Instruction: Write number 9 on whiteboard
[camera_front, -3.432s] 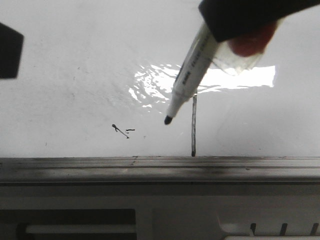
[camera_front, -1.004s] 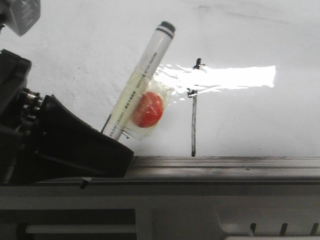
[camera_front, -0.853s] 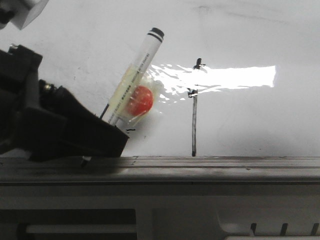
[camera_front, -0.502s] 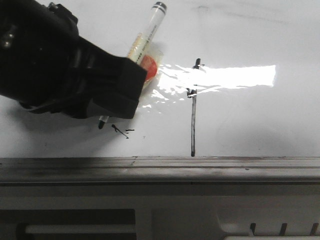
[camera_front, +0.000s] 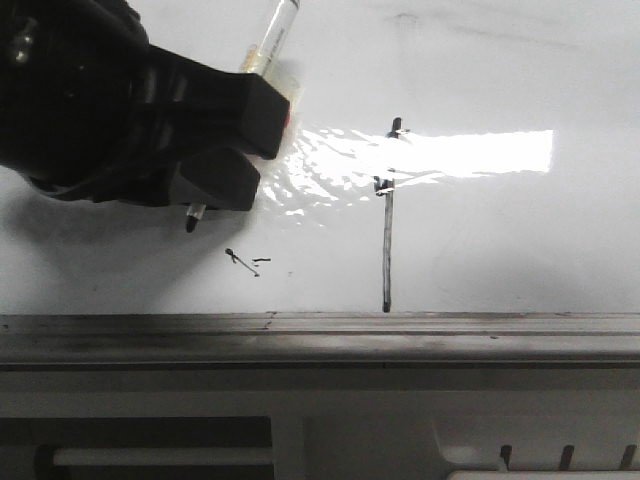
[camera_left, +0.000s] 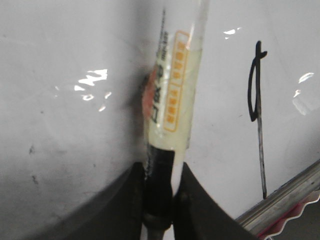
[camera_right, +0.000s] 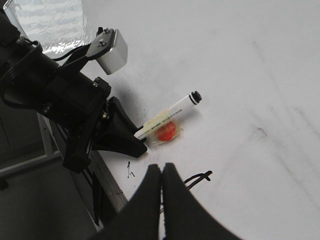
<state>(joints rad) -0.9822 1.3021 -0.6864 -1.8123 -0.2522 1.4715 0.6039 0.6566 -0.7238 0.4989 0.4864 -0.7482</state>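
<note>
Left gripper: we log the black left gripper (camera_front: 215, 150) at the upper left of the front view, clenched on a white-barrelled whiteboard marker (camera_front: 272, 38); in the left wrist view (camera_left: 159, 200) the two dark fingers (camera_left: 192, 200) pinch the marker's black lower section.

Marker: we see its dark tip (camera_front: 191, 224) poking out below the gripper and its barrel (camera_left: 175, 90) rising past it, with a yellowish label and a red-orange blob under clear tape (camera_right: 166, 132).

Number 9: we record a thin black marker line (camera_front: 387, 240), a long upright stroke with a small hook at its top, on the large glossy white whiteboard (camera_front: 500, 250). Its foot ends just above the grey metal ledge (camera_front: 400, 330).

Relation to left gripper: the stroke lies to the right of the gripper in the front view, clearly apart from the marker tip. We cannot tell whether the tip touches the board.

Small scribble: we note a tiny black dash and tick (camera_front: 243, 262) on the board between the marker tip and the long stroke, just below and right of the tip.

Right gripper: we find the right gripper (camera_right: 161, 172) only in its own wrist view, dark fingers pressed together with nothing between them, above the board near the stroke's hooked end (camera_right: 197, 178).

Containers: we list none in view.
</note>
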